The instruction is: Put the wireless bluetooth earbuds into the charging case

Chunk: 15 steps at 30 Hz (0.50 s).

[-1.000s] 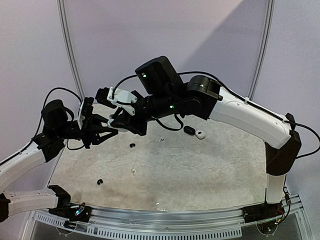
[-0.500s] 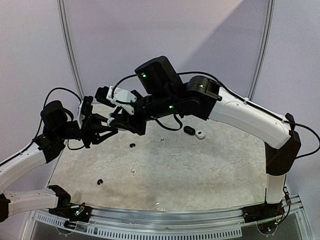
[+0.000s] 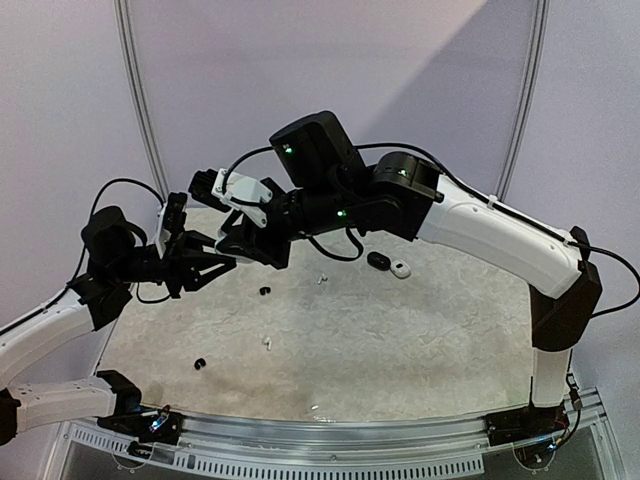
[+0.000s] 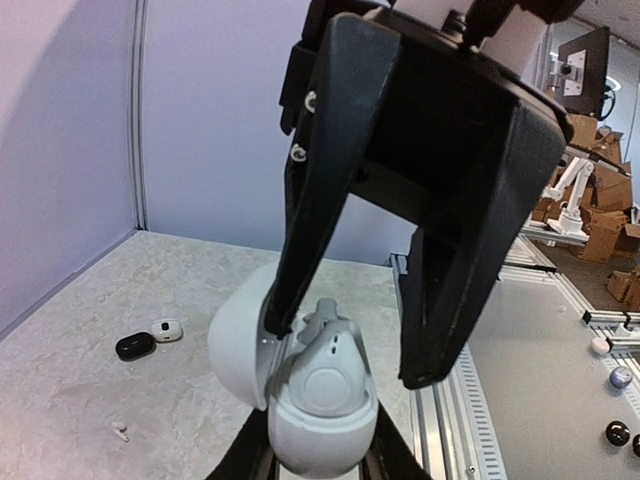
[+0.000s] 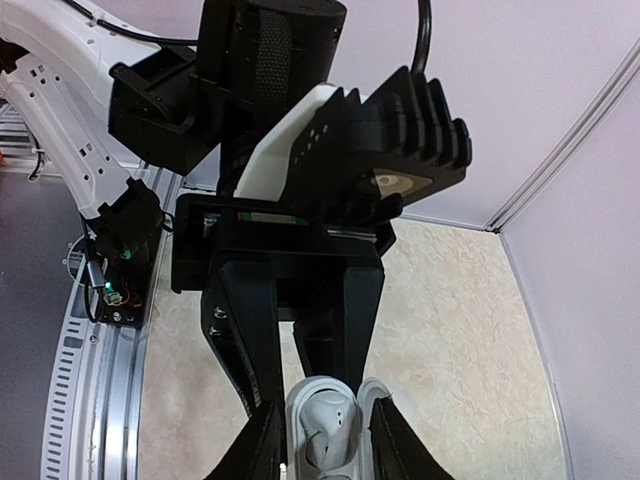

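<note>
Left hand (image 4: 315, 457) clamps the open charging case (image 4: 310, 405) at lower centre, a white earbud (image 4: 323, 322) seated inside, with the right hand (image 4: 350, 350) straddling it, fingers (image 4: 320, 180) parted.

Soft, even, bright light fills every view. A slanting shadow darkens the back wall (image 3: 440, 90) toward 1 o'clock. Close to the lens, the white case (image 4: 315, 420) looks slightly soft.

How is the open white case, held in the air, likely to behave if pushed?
The white case looks smooth and rounded, so it may slip or twist in the left gripper. Its hinged lid stands open and could probably swing shut.
</note>
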Motion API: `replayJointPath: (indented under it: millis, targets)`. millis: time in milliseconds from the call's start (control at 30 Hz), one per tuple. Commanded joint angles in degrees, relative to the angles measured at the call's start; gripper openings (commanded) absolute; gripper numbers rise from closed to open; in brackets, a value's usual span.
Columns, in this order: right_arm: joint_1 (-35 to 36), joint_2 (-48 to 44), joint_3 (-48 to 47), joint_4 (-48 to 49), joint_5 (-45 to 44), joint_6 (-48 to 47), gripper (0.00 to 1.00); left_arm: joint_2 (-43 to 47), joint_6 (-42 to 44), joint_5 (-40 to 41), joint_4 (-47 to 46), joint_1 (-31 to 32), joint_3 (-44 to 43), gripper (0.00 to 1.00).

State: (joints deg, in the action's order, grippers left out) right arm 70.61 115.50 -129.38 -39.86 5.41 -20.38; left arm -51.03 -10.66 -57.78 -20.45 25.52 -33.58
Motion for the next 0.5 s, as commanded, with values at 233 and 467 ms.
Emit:
replayJointPath:
  millis: [233, 467]
  targets:
    - [-0.31, 0.04, -1.01, 1.51, 0.94, 1.11, 0.22, 0.57, -0.73, 0.21, -1.61, 1.12, 0.69, 0.00]
    - [-0.32, 0.10, -0.66, 1.12, 1.00, 1.49, 0.13, 0.58, -0.17, 0.51, -1.40, 1.12, 0.58, 0.00]
